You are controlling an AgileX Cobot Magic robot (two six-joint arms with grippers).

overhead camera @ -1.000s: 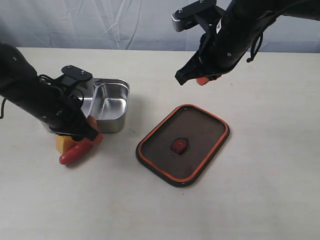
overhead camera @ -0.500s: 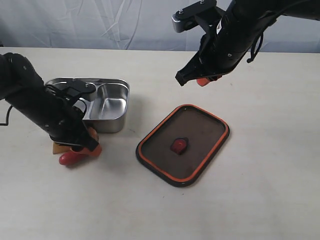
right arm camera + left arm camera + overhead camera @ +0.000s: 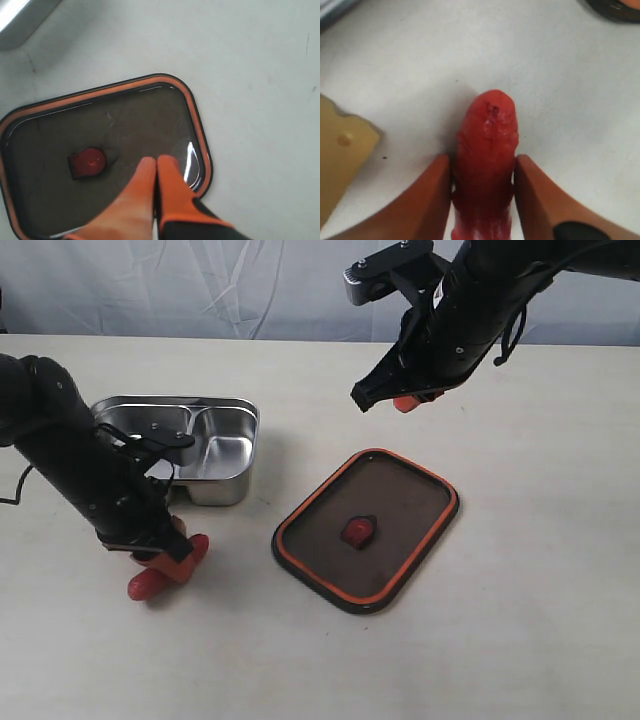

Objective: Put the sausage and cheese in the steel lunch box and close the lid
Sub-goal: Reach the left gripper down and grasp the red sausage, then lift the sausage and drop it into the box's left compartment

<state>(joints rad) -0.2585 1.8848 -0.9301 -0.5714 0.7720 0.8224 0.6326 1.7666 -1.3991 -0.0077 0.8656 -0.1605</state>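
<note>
- Two arms work your table (image 3: 520, 640): the left one low in front of the steel lunch box (image 3: 215, 490), the right one raised beyond the lid (image 3: 405, 495).
- Your left gripper (image 3: 482, 165) straddles the sausage (image 3: 487, 125). Its orange fingers (image 3: 427, 200) press against both flanks, pinching it where it lies on the tabletop.
- The cheese (image 3: 340, 145) sits on the table just beside the sausage, not touching it.
- The steel lunch box stands uncovered, its divider in plain sight.
- The lid lies flat to the right of the box and apart from it, orange rim and red centre valve (image 3: 358, 530) facing up.
- Your right gripper (image 3: 156, 161) hangs above the lid, its fingers pressed together.
</note>
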